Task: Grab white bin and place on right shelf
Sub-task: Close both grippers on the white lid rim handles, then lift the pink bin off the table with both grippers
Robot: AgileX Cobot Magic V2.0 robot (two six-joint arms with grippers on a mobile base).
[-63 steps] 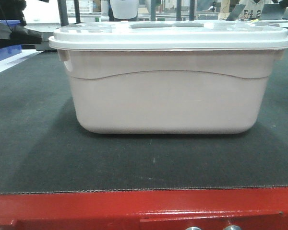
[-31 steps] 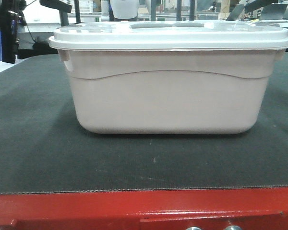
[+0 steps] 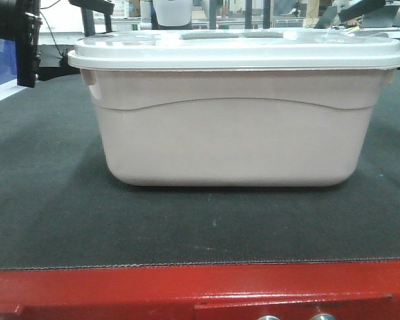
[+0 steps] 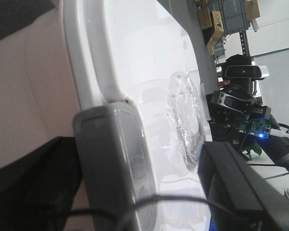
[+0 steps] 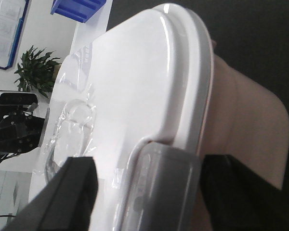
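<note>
The white bin (image 3: 233,133) sits centre frame on the dark mat (image 3: 47,213) and fills most of the front view. Each gripper straddles a grey end latch (image 5: 164,192). The left gripper (image 4: 135,147) and right gripper (image 5: 149,163) are both spread wide, clamping nothing yet. The tub looks stiff, smooth, bulky and probably slippery. Lifting evenly under the lid rim (image 3: 237,61) at both ends seems safest.

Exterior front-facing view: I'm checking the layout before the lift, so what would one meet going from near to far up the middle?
First the red table edge → dark mat → white bin, lid on.
</note>
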